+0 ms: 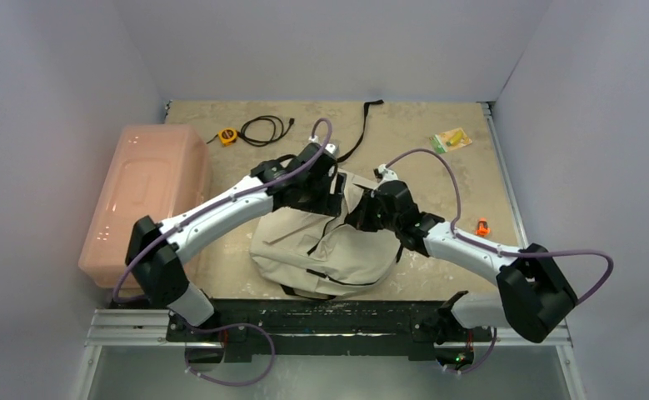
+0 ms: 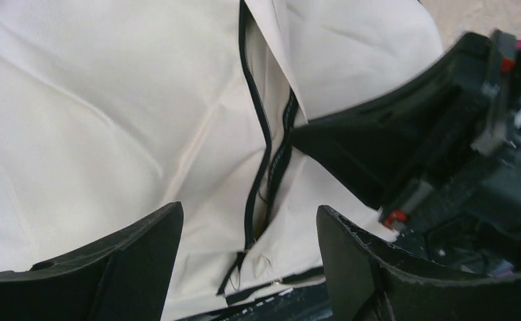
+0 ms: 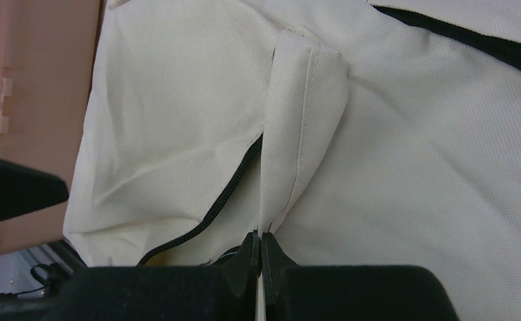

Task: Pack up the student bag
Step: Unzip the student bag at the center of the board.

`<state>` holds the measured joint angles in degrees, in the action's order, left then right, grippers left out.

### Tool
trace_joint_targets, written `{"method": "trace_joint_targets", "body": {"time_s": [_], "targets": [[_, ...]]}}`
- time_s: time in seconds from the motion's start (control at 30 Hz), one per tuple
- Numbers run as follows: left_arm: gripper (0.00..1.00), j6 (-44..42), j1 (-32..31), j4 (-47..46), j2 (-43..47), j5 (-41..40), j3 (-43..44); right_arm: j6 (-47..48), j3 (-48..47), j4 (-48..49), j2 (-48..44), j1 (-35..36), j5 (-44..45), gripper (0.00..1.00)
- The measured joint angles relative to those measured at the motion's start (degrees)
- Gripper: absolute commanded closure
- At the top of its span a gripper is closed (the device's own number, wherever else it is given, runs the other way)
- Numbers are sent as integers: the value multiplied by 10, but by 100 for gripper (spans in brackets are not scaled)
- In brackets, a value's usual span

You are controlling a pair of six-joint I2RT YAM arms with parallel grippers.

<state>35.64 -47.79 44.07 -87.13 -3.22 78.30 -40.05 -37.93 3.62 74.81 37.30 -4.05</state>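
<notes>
The beige student bag (image 1: 321,250) lies on the table between my two arms, its black zipper (image 2: 257,154) partly open. My left gripper (image 1: 325,193) is open above the bag's far edge, its jaws standing wide on either side of the zipper's end (image 2: 249,234). My right gripper (image 1: 369,210) is shut on a fold of the bag's cream fabric (image 3: 301,134) beside the zipper (image 3: 231,184); in the right wrist view it shows at the bottom (image 3: 261,251). The right gripper's black body shows in the left wrist view (image 2: 418,127).
A pink plastic bin (image 1: 146,196) stands at the left. At the back lie a yellow tape measure (image 1: 228,136), a coiled black cable (image 1: 267,129) and a yellow-green packet (image 1: 451,139). A small orange object (image 1: 482,226) lies at the right. A black strap (image 1: 362,129) trails back.
</notes>
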Motion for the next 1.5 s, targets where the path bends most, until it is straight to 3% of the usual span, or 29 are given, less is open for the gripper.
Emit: {"method": "trace_joint_targets", "body": {"time_s": [0.17,0.53,0.57,0.63,0.73,0.9,1.1,1.23,1.33,1.43,1.5], "targets": [[28,-52,-16,36,-100,-69,71,-25,29,42,-3,-37,-48,100],[27,-128,-66,110,-200,-198,153,-38,47,79,-4,-55,-85,100],[31,-130,-70,114,-210,-212,161,-38,48,80,-4,-55,-85,100],[51,-134,-76,121,-228,-242,174,-39,50,82,-5,-55,-85,100],[98,-141,-83,129,-243,-290,186,-41,59,87,-13,-55,-85,100],[100,-151,-88,113,-220,-347,154,-50,66,90,-22,-66,-89,100],[100,-153,-85,-14,-68,-308,4,-38,58,68,-28,-73,-114,99],[100,-136,-63,-17,-42,-239,5,6,12,12,-37,-80,-138,71],[100,-108,-38,12,-71,-178,40,44,-49,-60,-66,-93,-133,44],[100,-82,-10,21,-92,-111,55,72,-152,-126,-73,-109,-108,9],[100,-70,9,27,-97,-70,55,86,-236,-162,-69,-127,-65,1]]}}
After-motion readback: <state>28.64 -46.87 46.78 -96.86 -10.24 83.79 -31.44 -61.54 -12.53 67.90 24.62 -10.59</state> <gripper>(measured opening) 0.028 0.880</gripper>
